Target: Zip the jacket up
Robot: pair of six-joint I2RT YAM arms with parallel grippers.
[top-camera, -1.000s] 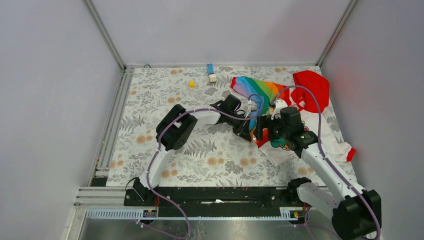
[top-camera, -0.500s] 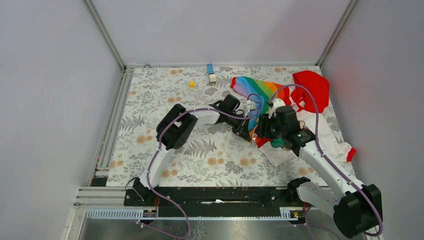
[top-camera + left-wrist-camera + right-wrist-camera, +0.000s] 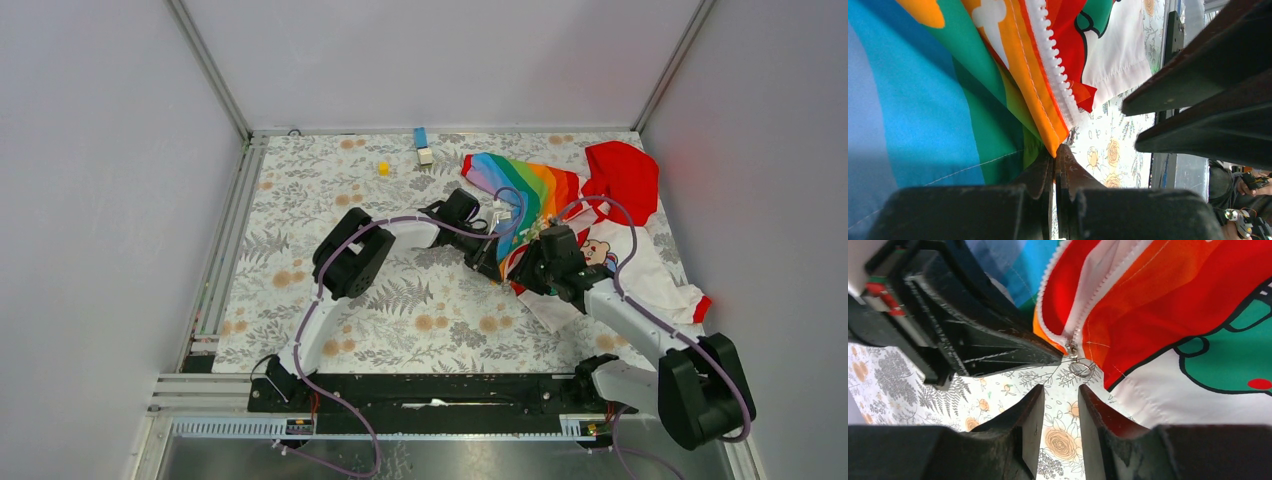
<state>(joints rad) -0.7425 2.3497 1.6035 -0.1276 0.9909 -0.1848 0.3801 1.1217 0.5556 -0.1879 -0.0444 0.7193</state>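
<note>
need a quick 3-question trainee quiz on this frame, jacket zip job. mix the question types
1. True or false: the right gripper is clamped on the zipper pull ring.
2. What is the left gripper shut on? A) nothing B) the bottom corner of the jacket C) the zipper pull ring
3. Fill in: the slider sits at the ___ end of the zip.

Key: 1 false, the ring lies just past its open fingers. 2 B. 3 bottom; the teeth beyond it are apart.

Yellow cube, blue block (on floral cloth)
</note>
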